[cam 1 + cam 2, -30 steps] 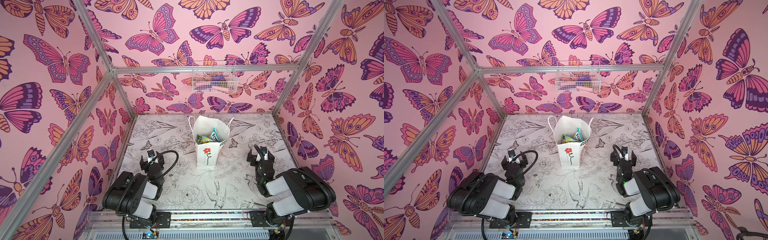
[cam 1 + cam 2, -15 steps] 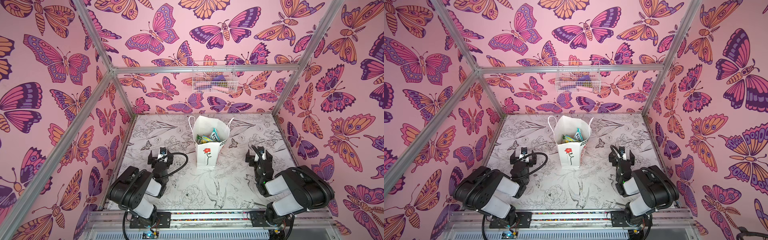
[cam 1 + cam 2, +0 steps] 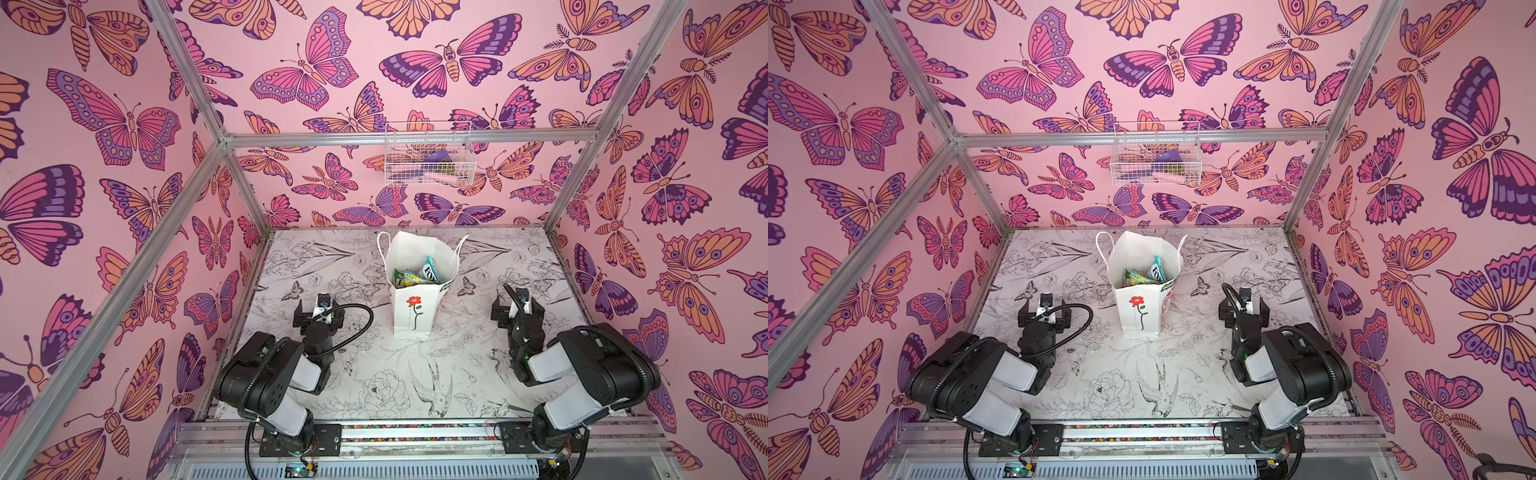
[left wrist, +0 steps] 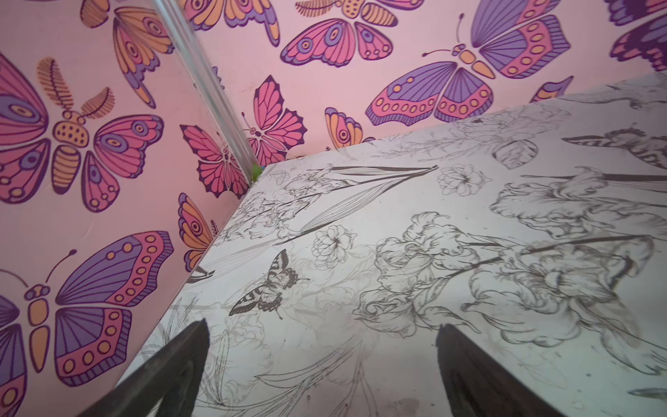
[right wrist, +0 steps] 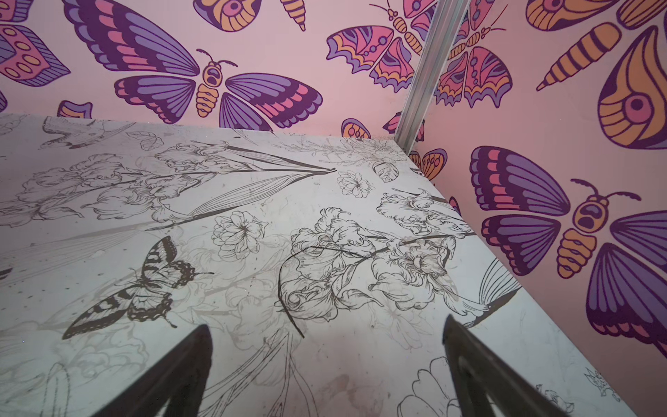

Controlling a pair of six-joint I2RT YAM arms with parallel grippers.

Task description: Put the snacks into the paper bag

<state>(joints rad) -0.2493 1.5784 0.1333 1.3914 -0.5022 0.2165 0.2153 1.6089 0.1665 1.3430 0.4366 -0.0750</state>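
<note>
While both arms sat folded at the near edge of the tabletop (image 3: 376,374), the left gripper (image 4: 322,325) hung over the left side with its jaws spread wide and nothing between them; its wrist view showed only the printed surface and the far left corner. The right gripper (image 5: 326,322) was likewise spread and empty over the right side, facing the far right corner. Between them and farther back, about midway across the tabletop, the paper bag (image 3: 412,311) stood upright with its mouth open, well apart from both grippers. Its red-flower face was turned to the near edge, and its cord handles stood up at either side. The snacks (image 3: 419,275) lay inside it, green-yellow and teal packets showing in both top views. On the far wall, above the tabletop, hung a white wire basket (image 3: 428,156) holding what looked like a purple item and something pink, too small to tell
</note>
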